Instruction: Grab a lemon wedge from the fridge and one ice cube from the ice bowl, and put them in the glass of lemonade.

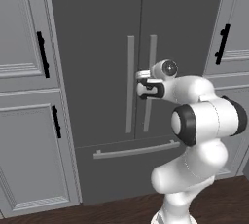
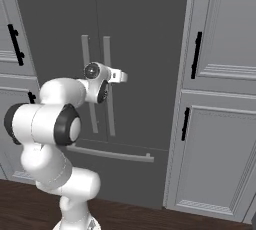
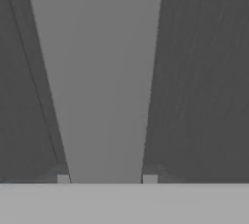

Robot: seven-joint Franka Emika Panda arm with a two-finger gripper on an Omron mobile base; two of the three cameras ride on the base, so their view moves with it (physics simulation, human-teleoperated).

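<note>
The tall dark grey French-door fridge (image 1: 107,72) stands shut between light grey panelled cabinets (image 1: 29,121) with black bar handles, its two long light grey vertical bar handles (image 1: 131,84) running side by side along the centre seam and a horizontal bar across the bottom drawer (image 1: 136,150). The dark wooden floor (image 1: 121,211) runs along the foot of the fridge.

The white arm reaches forward with its hand level, and the gripper (image 1: 141,83) sits at the right-door handle (image 1: 150,82), roughly midway up its height. In the hand view that handle (image 3: 99,82) is a broad pale bar running up the middle, with one finger tip (image 3: 63,179) just on its left edge and the other on its right edge, so the fingers are clenched round the bar from both sides, touching or very nearly touching it. From the right base view the gripper (image 2: 121,77) points at the same handle (image 2: 107,84).

Both fridge doors are closed, so nothing inside the fridge can be seen.
</note>
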